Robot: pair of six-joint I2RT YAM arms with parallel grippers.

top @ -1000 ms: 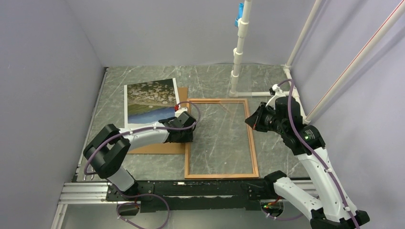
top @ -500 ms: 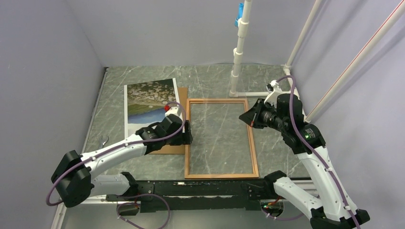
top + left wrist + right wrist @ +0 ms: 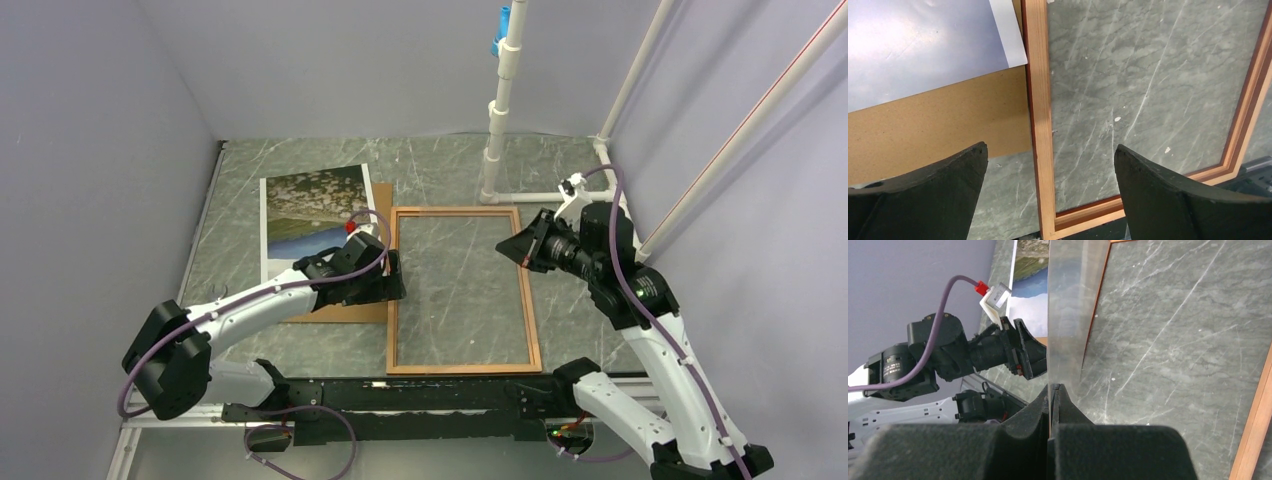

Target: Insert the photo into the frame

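The orange-brown frame (image 3: pixel 530 300) lies flat in the middle of the table. Its clear pane (image 3: pixel 1065 315) is lifted out on edge, with my right gripper (image 3: pixel 1053 387) shut on its rim above the frame's far right part (image 3: pixel 512 250). The photo (image 3: pixel 312 210) lies face up at the left, partly on a brown backing board (image 3: pixel 340 308). My left gripper (image 3: pixel 393 283) hangs open over the frame's left rail (image 3: pixel 1040 125), one finger above the board (image 3: pixel 938 120) side and one above the frame's opening. Nothing is between its fingers (image 3: pixel 1148 190).
White PVC pipes (image 3: pixel 495 150) stand at the back right of the marble-patterned table. Grey walls close in on the left, back and right. A black rail (image 3: pixel 420 390) carrying the arm bases runs along the near edge.
My left gripper has opened wide and its arm has stretched out higher over the frame's left rail. My right gripper has shifted slightly left, still holding the pane.
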